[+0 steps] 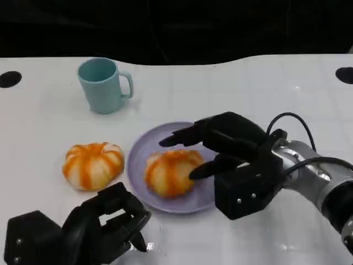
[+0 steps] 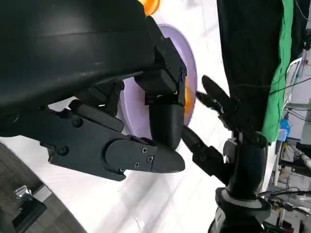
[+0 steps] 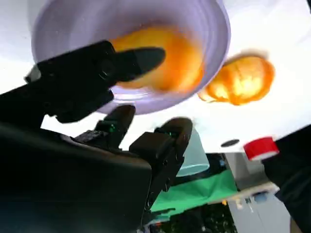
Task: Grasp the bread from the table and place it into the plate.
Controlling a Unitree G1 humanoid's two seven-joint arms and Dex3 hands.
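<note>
An orange-striped bread [image 1: 170,171] lies in the purple plate [image 1: 138,160] at the table's middle. A second, similar bread [image 1: 92,164] sits on the white table just left of the plate. My right hand [image 1: 231,146] hovers over the plate's right half with its fingers spread above and beside the plated bread, gripping nothing. The right wrist view shows those fingers [image 3: 141,58] apart in front of the plated bread [image 3: 175,60], with the other bread [image 3: 240,80] beyond the plate rim [image 3: 209,29]. My left hand [image 1: 105,223] rests at the front left, fingers curled in on nothing.
A light blue mug [image 1: 102,85] stands at the back left, handle to the right. Dark round holes mark the table's far left [image 1: 10,79] and far right [image 1: 345,74] edges. Bare white table lies to the right of the plate.
</note>
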